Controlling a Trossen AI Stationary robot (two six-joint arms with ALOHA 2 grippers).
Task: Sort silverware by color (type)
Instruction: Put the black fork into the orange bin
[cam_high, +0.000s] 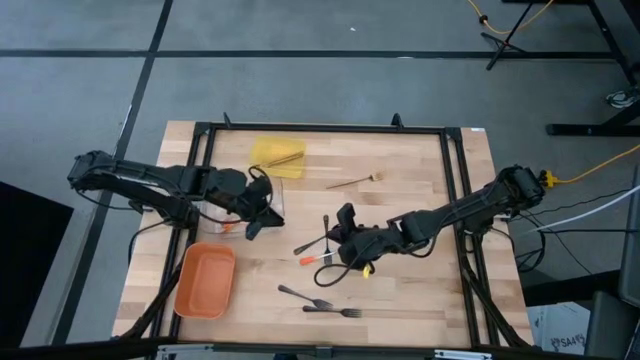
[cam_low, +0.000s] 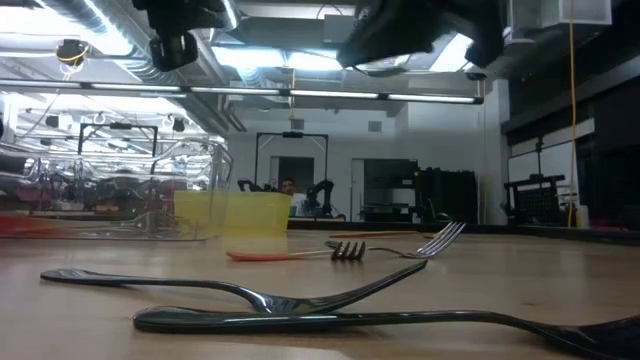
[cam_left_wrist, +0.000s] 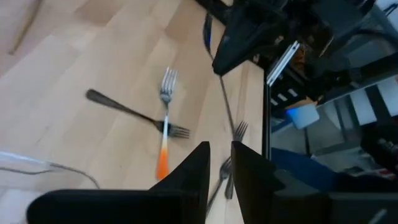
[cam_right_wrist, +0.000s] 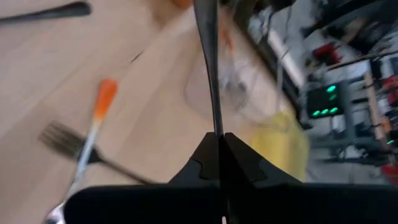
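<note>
On the wooden desk (cam_high: 400, 280) the right gripper (cam_high: 335, 228) sits near the middle, its fingers pressed fully together on a thin dark utensil (cam_right_wrist: 210, 68) that sticks straight out from between them; the right wrist view shows the handle clamped at the fingertips, and the high view shows it pointing left and slightly toward the front. Just beside that gripper lie a silver fork with an orange handle tip (cam_high: 318, 258) and a dark fork (cam_high: 308, 243), crossed over each other. Two more dark forks (cam_high: 318, 302) lie side by side near the front edge. A tan wooden fork (cam_high: 356, 181) rests apart from these, toward the far side.

The left gripper (cam_high: 256, 222) hangs by the clear tray (cam_high: 275, 192), its fingers (cam_left_wrist: 198, 168) slightly apart with a narrow gap, holding nothing. Some orange-tipped pieces show inside the clear tray, too small to count. The yellow tray (cam_high: 264, 150) stands at the far side with a wooden piece (cam_high: 285, 159) in it. The orange tray (cam_high: 205, 281) sits at the front left of the desk.
</note>
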